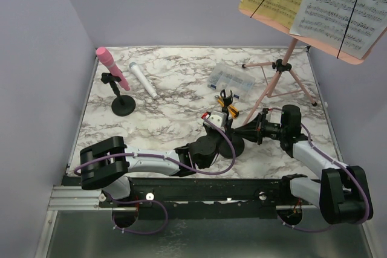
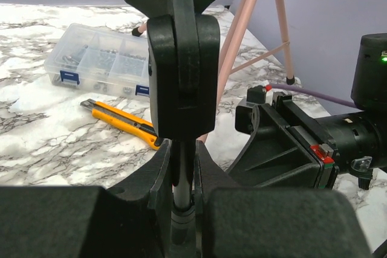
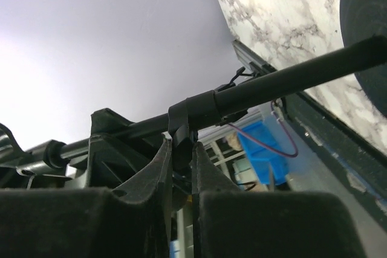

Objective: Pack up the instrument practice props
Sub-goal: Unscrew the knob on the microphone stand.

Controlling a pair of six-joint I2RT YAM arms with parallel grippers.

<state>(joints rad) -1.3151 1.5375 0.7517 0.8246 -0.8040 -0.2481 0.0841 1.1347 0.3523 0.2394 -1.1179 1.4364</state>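
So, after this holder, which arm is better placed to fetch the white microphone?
Left, probably. The white microphone lies on the table's left half, on the left arm's side. Both the left fingers and right fingers are shut on the mic holder, so neither is free.

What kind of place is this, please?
Probably a robot test cell: a marble-patterned tabletop boxed in by lilac walls, a metal mounting rail at its edge, and the left gripper and right gripper clamping one mic holder.
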